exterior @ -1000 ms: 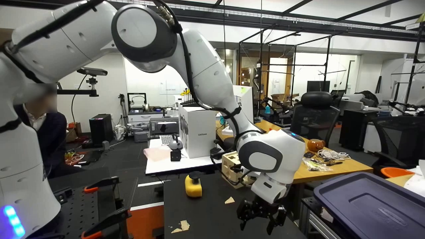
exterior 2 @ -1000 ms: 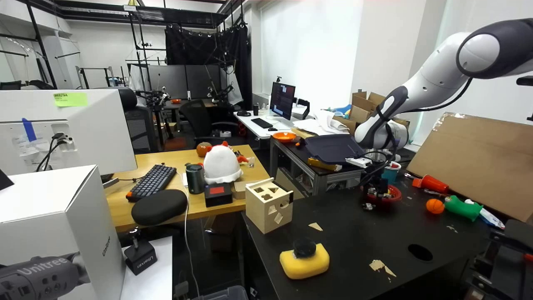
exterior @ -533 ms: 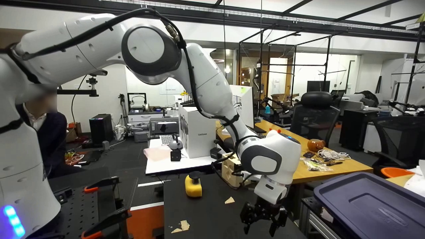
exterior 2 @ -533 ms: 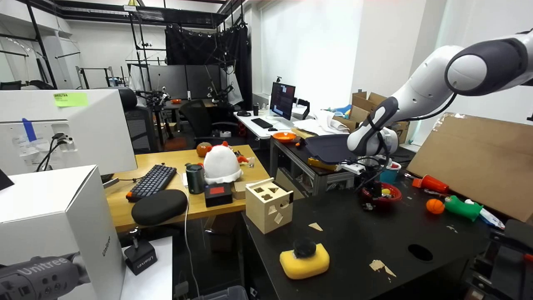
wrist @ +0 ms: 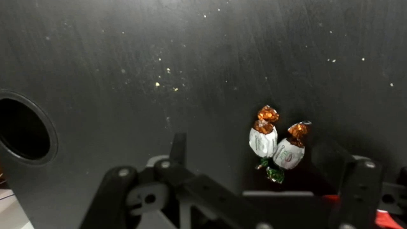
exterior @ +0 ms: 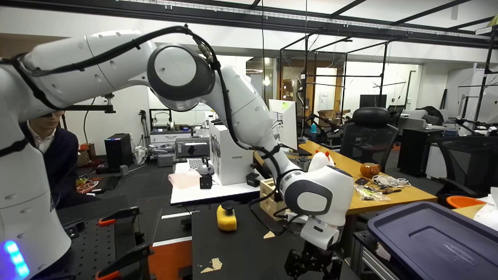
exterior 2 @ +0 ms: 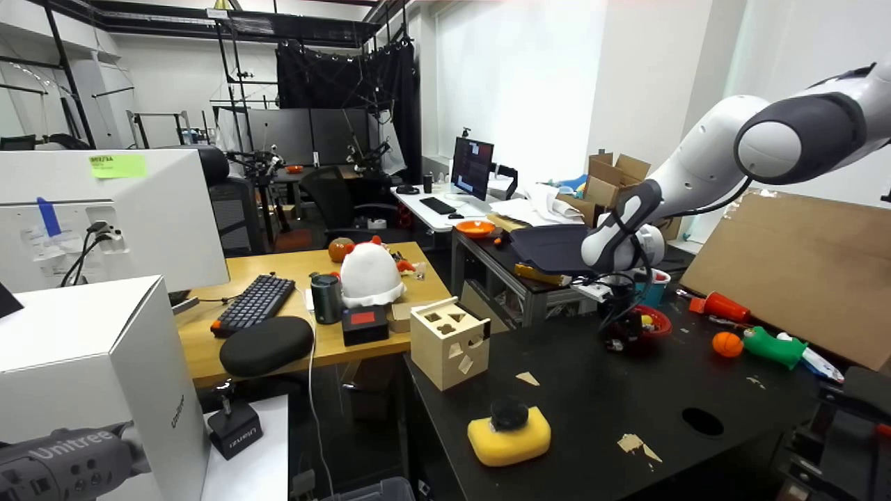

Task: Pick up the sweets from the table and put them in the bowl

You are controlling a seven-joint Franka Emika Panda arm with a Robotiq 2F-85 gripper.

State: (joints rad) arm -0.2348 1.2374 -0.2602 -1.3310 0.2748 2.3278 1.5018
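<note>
Wrist view shows two wrapped sweets (wrist: 264,141) right of centre, touching each other on the black table (wrist: 203,79). The pincer (wrist: 256,143) stands open, its fingers (wrist: 178,148) spread left and right of them, the right one dim and blurred. In an exterior view the pincer hides the left part of the red bowl (exterior 2: 660,334); red patches at lower right of the wrist view are probably its edge. In an exterior view the bottom edge cuts off the fingertips below the arm (exterior: 249,112).
</note>
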